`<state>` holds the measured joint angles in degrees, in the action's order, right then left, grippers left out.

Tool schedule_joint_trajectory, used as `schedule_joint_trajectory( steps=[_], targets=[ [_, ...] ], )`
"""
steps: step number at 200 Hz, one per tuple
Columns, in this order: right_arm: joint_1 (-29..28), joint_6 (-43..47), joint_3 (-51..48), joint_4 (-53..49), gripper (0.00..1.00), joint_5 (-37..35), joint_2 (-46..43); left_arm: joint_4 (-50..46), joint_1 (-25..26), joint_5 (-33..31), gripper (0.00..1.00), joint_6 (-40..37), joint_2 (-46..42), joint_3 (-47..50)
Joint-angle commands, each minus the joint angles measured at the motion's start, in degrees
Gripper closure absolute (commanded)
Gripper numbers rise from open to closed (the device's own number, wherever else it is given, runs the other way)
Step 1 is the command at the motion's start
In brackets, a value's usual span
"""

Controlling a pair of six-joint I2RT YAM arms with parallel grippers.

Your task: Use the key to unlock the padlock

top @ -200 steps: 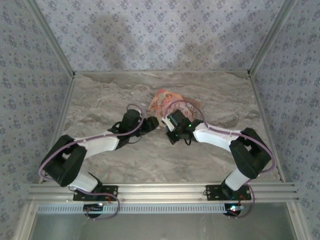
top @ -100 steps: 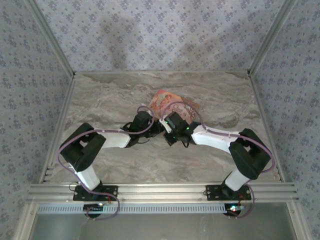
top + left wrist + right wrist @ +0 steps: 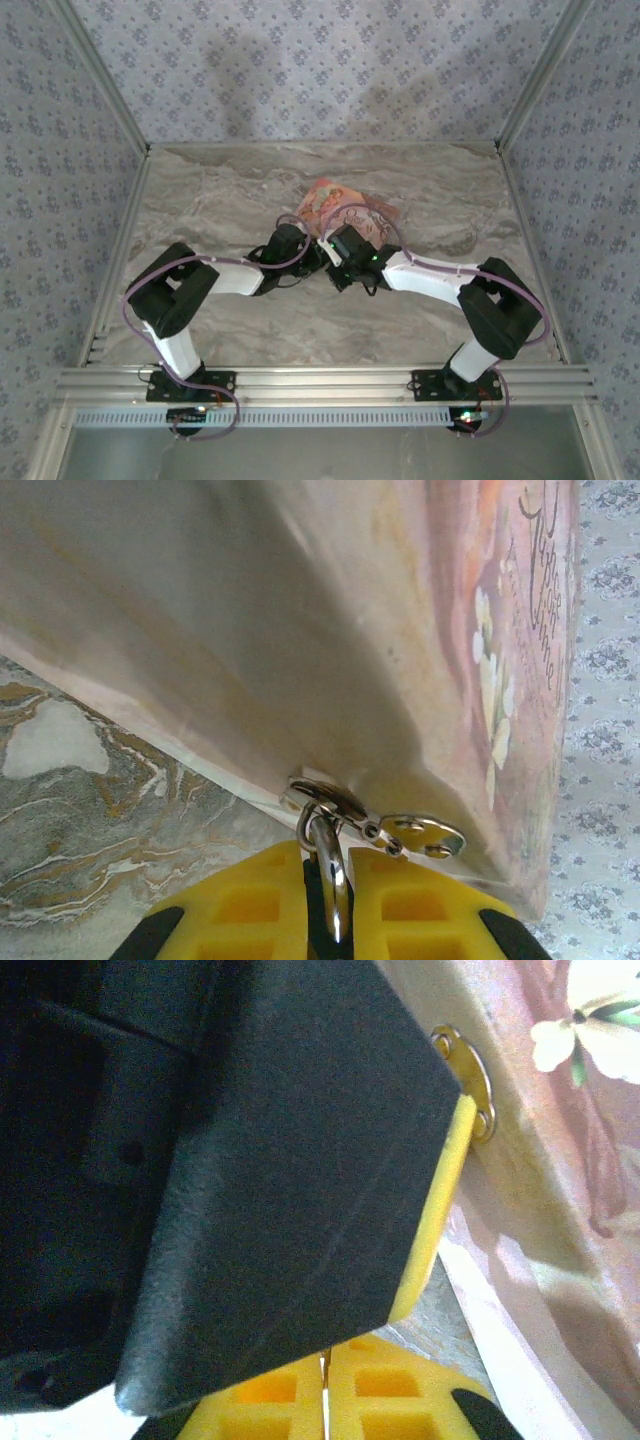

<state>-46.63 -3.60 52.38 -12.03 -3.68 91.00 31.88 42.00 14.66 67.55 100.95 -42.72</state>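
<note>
Left pincer (image 3: 326,870): yellow pads drawn in to a narrow gap and gripping the silvery loop of the padlock (image 3: 335,890). The black body lay hidden between or behind the pads.

Right pincer (image 3: 325,1365): pads pressed together with only a hairline between them. No key was visible in them, and whether a thin one was pinched there could not be told. It stood tip to tip with the left pincer, whose black finger crossed directly in front of it.

Location: the padlock sat at the side wall of the box (image 3: 300,630), near one corner. Its loop passed through a metal clasp (image 3: 325,798) on that wall, and a small holed tab (image 3: 425,835) lay just beside it. The box stood on the table (image 3: 90,780). In the overhead view both pincers met at the box's near side, mid-table.

Progress, as judged: the padlock was secured by the left pincer and nothing more. The loop looked closed and threaded through the clasp. Finding the key, entering it, turning it and freeing the loop all remained.

Orientation: the padlock's long axis ran along the left pincer's reach. The loop end pointed away toward the box, and the body end pointed back into the pads. The keyhole was not visible, and its direction could not be told.
</note>
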Motion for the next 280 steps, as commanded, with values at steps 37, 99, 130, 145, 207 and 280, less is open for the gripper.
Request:
schedule_joint_trajectory(
  steps=[37,99,130,145,207,280],
  targets=[
    [4.5,-7.04,-6.35,1.51,0.59,5.67,-11.86,4.98,-1.64,4.3,1.0,1.11,0.66,1.35],
    [5.42,-8.97,-7.41,2.04,0.57,9.93,-14.73,6.51,-2.87,9.41,1.0,2.7,-0.93,1.33],
    [4.73,-9.44,-6.51,3.44,0.64,10.13,-10.88,6.13,-2.99,10.17,1.0,3.25,-1.5,0.97],
    [4.52,-9.59,-5.66,3.65,0.63,10.45,-8.85,5.92,-2.97,10.23,1.0,3.29,-1.54,0.73],
    [3.82,-10.81,-2.57,5.6,0.65,10.36,-2.56,6.09,-2.97,10.61,1.0,3.77,-1.63,0.36],
    [3.32,-10.2,1.63,3.9,0.62,6.74,1.9,5.96,-3.06,10.93,1.0,3.91,-1.81,0.09]
  ],
)
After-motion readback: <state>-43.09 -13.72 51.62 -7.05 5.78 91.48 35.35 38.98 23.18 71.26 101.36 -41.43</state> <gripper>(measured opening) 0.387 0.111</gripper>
